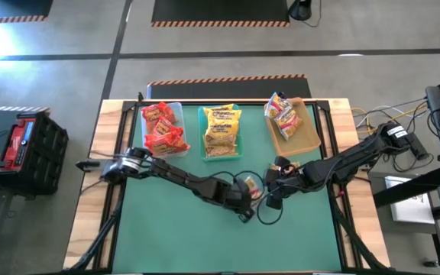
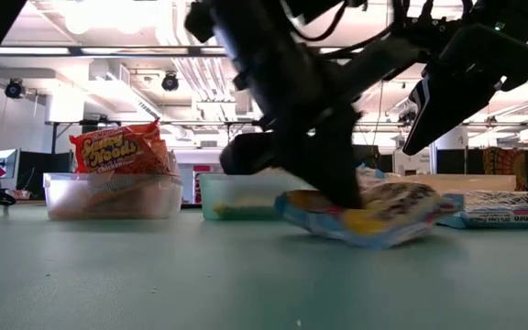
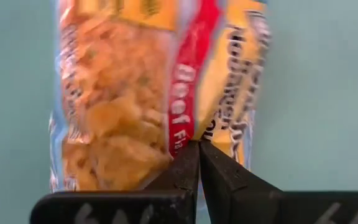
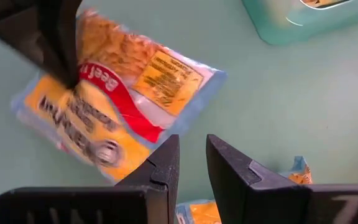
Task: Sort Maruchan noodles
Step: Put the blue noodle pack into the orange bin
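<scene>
Left tool [image 3: 199, 149] pinches a beef packet [image 3: 160, 87] on the mat; right tool [image 4: 192, 163] slightly parted, empty; bins hold sorted packets.

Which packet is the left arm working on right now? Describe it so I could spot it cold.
Start at the green mat, nearer than the row of three bins. Near its middle, the left end effector is shut on a Beef-flavor noodle packet. Unlike the binned packets, it lies on the mat, yellow with a red band and a clear window.
</scene>
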